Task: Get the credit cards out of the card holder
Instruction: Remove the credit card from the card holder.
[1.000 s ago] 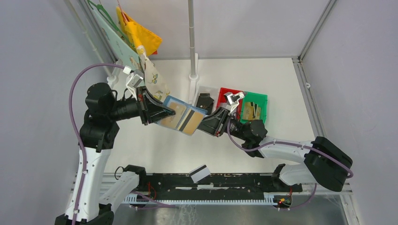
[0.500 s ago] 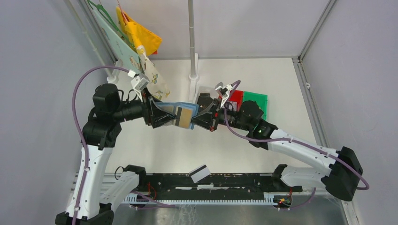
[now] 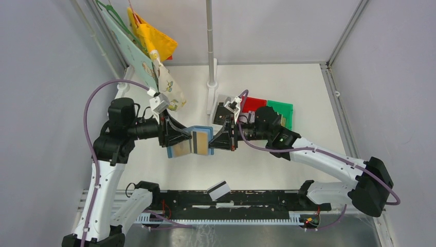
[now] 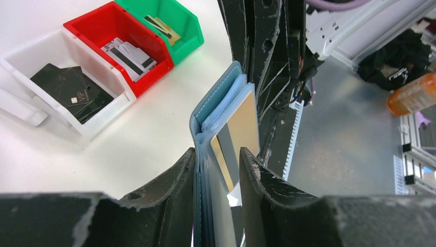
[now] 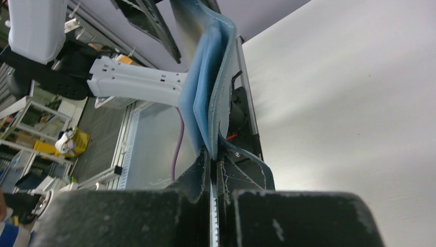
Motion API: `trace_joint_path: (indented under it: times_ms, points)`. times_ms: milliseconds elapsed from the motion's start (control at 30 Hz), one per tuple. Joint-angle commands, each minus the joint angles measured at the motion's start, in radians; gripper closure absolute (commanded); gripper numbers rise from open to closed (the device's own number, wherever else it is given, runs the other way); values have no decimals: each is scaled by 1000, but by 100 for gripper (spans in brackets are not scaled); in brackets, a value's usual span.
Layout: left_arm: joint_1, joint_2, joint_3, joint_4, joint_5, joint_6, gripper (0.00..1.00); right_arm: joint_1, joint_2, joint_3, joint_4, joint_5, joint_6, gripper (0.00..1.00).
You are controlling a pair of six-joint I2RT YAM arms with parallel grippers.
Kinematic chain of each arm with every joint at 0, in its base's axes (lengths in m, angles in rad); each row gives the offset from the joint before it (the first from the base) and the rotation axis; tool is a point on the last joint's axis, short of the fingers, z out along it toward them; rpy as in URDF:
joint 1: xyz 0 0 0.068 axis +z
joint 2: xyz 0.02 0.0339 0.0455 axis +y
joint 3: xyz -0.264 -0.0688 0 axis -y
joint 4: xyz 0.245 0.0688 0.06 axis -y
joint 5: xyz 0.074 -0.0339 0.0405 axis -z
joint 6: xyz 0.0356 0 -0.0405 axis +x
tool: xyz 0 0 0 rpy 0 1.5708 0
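Your right end effector (image 5: 213, 157) clamps the soft teal-blue folding card holder (image 4: 216, 98) above the white surface (image 3: 288, 87), your left end effector still open around the holder; grip the exposed edge of the likely stiff, slippery gold-toned plastic card (image 4: 247, 121).

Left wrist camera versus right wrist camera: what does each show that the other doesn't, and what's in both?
Only the left wrist: the white bin, red bin and green bin holding cards, and a gold card in the card holder. Only the right wrist: the left arm's white links. Both: the blue card holder, held off the white table by the right gripper, with the left gripper open around it.
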Motion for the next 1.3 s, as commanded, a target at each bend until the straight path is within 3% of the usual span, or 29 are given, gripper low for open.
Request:
trace_joint_path:
  times_ms: [0,167,333,367,433,500,633,867,1133,1267]
  points:
    - [-3,29,53,-173,147,203,60,4,19,140,14,-84,-61,100]
    - [-4,50,71,-292,197,298,60,4,48,227,-62,-107,-108,100]
    - [-3,52,93,-302,196,310,83,1,65,296,-173,-86,-179,100]
    - [-4,51,101,-300,190,310,88,0,60,291,-180,-70,-182,96]
    - [-3,49,110,-266,167,286,93,-10,39,262,-167,-33,-163,77]
    - [-3,35,102,-179,123,197,98,-21,14,209,-111,-11,-119,63]
    - [-3,-23,64,70,-6,-38,98,-27,-49,58,101,50,7,47]
    - [-4,-50,40,237,-108,-323,98,-27,-105,-116,430,117,170,34]
    - [-3,-53,42,278,-102,-421,98,-27,-165,-241,724,191,293,24]
    - [-3,-50,44,304,-95,-465,98,-27,-159,-246,754,196,301,19]
